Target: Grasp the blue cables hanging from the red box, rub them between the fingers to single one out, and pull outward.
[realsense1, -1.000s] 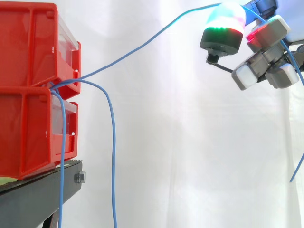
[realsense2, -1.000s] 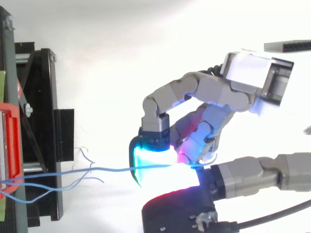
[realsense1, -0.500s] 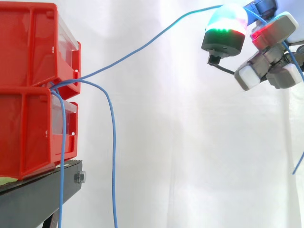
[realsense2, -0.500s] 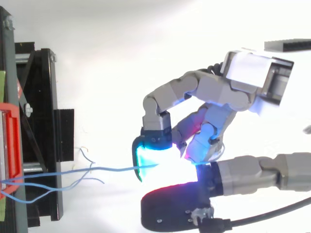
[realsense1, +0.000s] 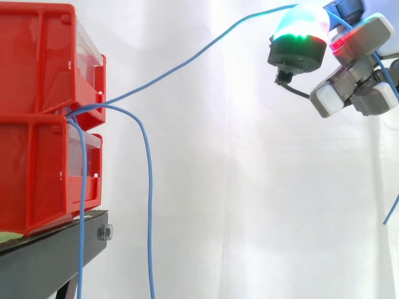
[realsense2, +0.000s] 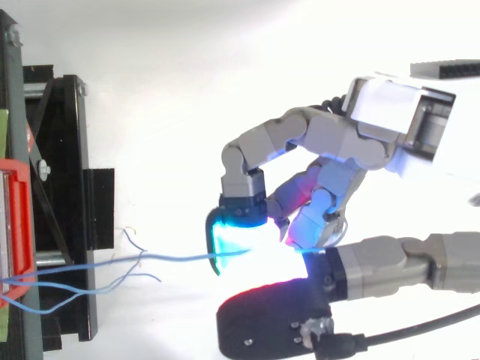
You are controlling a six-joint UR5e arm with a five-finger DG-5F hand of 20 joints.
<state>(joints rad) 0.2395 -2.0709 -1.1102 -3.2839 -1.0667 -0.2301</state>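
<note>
Right, side view first: two red bins (realsense1: 37,118) sit stacked at the left on the black stand (realsense1: 53,252), in front of the white curtain (realsense1: 249,187). From the gap between the bins a taut cable (realsense1: 187,59) climbs to the upper right corner, where the hand (realsense1: 346,76) hangs. Its fingers are curled in, and the cable runs over a green-and-cyan pad (realsense1: 300,28) into the pinch. The cable's free tail drops along the right edge. Two slack cables (realsense1: 148,205) come out of the same gap, arch over and hang straight down past the stand to the bottom of the frame.

Now the top view: the hand (realsense2: 352,146) reaches in from the right, fingers bent down and closed against the thumb at lower centre. The taut cable (realsense2: 172,259) runs level from the bin (realsense2: 19,225) at the left edge straight into the glowing cyan pad (realsense2: 238,238), held there. The slack cables (realsense2: 75,289) fan out low on the left, just beside the stand (realsense2: 60,187), well apart from the hand.
</note>
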